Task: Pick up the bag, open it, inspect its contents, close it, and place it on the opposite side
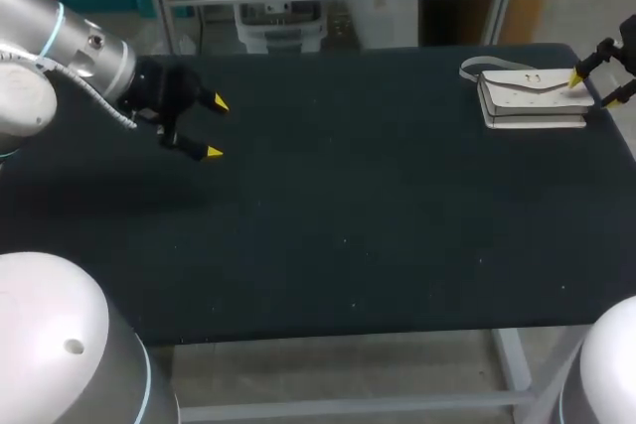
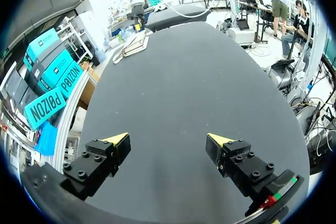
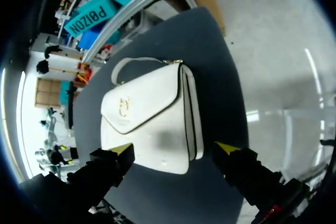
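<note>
A small white bag with a closed flap and a thin strap lies flat at the table's far right corner. My right gripper hangs open just above its right end, touching nothing. In the right wrist view the bag lies right ahead of the open gripper, flap and gold clasp facing up. My left gripper is open over the far left of the table, with nothing between its fingers. The left wrist view shows that gripper over bare mat, the bag far ahead at the table's other end.
The black table top is bare apart from the bag. The bag lies close to the table's right and far edges. The bag's strap loops out toward the far edge.
</note>
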`<state>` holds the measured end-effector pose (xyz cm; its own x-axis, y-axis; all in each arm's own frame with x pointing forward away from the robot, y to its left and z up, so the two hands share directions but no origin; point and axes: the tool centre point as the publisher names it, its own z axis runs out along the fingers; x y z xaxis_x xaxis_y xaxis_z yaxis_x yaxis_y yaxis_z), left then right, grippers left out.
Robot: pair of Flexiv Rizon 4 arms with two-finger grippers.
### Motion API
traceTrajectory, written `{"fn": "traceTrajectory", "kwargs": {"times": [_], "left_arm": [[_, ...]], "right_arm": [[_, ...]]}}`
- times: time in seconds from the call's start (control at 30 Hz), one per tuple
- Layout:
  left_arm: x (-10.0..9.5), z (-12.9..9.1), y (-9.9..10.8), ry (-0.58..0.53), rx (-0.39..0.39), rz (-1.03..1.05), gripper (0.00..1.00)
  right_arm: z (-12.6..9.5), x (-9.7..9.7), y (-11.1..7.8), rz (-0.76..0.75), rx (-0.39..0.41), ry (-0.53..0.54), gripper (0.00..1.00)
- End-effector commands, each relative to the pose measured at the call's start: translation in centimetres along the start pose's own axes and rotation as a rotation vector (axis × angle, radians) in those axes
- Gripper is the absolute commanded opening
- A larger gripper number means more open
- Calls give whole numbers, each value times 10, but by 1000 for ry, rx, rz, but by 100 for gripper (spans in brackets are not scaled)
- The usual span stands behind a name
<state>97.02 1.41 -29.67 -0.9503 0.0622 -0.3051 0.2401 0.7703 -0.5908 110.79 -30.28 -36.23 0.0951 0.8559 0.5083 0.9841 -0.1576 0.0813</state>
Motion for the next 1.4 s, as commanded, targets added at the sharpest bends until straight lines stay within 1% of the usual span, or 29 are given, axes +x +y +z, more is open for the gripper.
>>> {"fn": "traceTrajectory", "kwargs": {"times": [0.03,0.13,0.17,0.2,0.33,0.4,0.43,0.5,0.63,0.67,0.7,0.73,0.77,0.8,0.97,1.03,1.17,1.3,1.4], "left_arm": [[-3,1,3,8,5,-4,100],[-2,1,4,14,1,-6,100],[-1,1,4,14,-3,-6,100],[0,2,5,17,-5,-6,100],[1,4,7,24,-13,-13,100],[2,5,7,28,-14,-17,100],[2,6,7,29,-14,-18,100],[3,6,7,31,-14,-19,100],[5,6,7,35,-13,-21,100],[5,6,7,36,-13,-21,100],[6,6,7,36,-14,-20,100],[7,6,7,36,-16,-18,100],[7,6,7,37,-17,-16,100],[8,6,7,33,-25,-18,100],[3,7,11,104,-42,-105,100],[3,7,14,138,-28,-133,100],[6,6,17,154,-14,-146,100],[13,9,17,159,-21,-139,100],[16,11,17,184,-24,-152,100]], "right_arm": [[9,-6,11,2,-13,20,92],[11,-5,18,3,-27,22,80],[11,-5,21,3,-29,23,73],[12,-4,23,1,-33,27,69],[12,-1,28,-5,-37,30,61],[13,0,30,-7,-37,31,55],[15,0,31,-8,-37,31,50],[19,-1,33,-9,-32,42,46],[28,-1,35,-9,-25,62,44],[30,-1,35,-8,-24,67,42],[32,0,36,-9,-23,73,36],[33,0,36,-9,-23,76,22],[34,2,35,-12,-23,83,5],[34,4,35,-17,-24,88,0],[36,16,27,-41,-23,92,0],[37,21,23,-50,-23,100,0],[39,30,15,-67,-23,113,0],[43,47,3,-86,-26,124,0],[48,61,-7,-106,-24,134,0]]}}
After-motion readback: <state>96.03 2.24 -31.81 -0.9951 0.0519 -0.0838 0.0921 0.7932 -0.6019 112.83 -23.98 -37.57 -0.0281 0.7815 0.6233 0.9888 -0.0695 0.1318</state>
